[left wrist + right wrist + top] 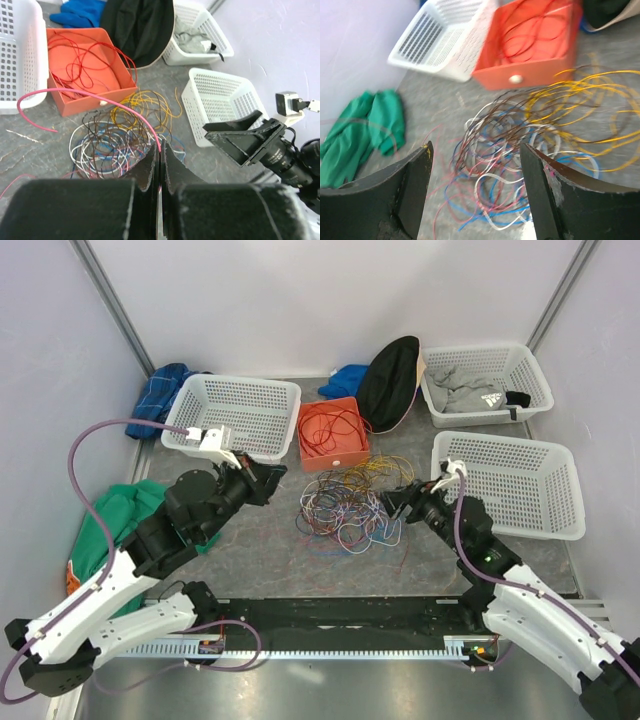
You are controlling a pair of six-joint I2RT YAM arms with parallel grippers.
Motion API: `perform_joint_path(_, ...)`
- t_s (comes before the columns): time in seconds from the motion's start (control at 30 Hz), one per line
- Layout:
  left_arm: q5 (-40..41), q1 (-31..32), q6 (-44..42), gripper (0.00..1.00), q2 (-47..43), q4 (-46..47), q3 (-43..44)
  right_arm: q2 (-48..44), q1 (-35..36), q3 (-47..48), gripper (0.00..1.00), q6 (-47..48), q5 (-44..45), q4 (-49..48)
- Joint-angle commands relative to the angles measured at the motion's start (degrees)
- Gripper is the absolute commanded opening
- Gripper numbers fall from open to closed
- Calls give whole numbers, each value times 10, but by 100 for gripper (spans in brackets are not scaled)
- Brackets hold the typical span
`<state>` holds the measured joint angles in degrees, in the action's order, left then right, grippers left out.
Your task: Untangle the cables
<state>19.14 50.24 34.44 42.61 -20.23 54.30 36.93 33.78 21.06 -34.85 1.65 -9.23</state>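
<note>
Left gripper (272, 478) sits left of the cable tangle (345, 505) mid-tabletop (265, 555); right gripper (392, 502) is nearer, at its right edge. Left wrist: jaws pinched on pink cable (75, 91), which arcs upper left. Right wrist: jaws wide, empty, tangle straight ahead.

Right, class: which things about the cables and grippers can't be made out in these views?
- Left wrist: the pink cable's held end, hidden inside the shut left gripper.
- Right wrist: single strands in the tangle, blurred.
- Top external: where the pink cable runs, too thin to trace.
</note>
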Motion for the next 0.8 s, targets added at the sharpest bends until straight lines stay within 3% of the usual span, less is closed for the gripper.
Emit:
perform_joint_path(0.0,-43,1,-15,2,28,-38,64,30,60,34,79,36,-44,-33)
perform_joint_path(0.23,-71,2,-34,2,111,-28,194,162,178,81,81,88,-51,-103)
perform_joint_path(0.37,-96,2,-35,2,150,-20,249,249,249,86,82,95,-20,-194)
perform_joint_path(0.63,-119,2,-28,2,186,-8,298,375,288,127,83,90,19,-340)
perform_joint_path(0.77,-120,2,-25,2,186,0,298,429,286,118,83,71,48,-493)
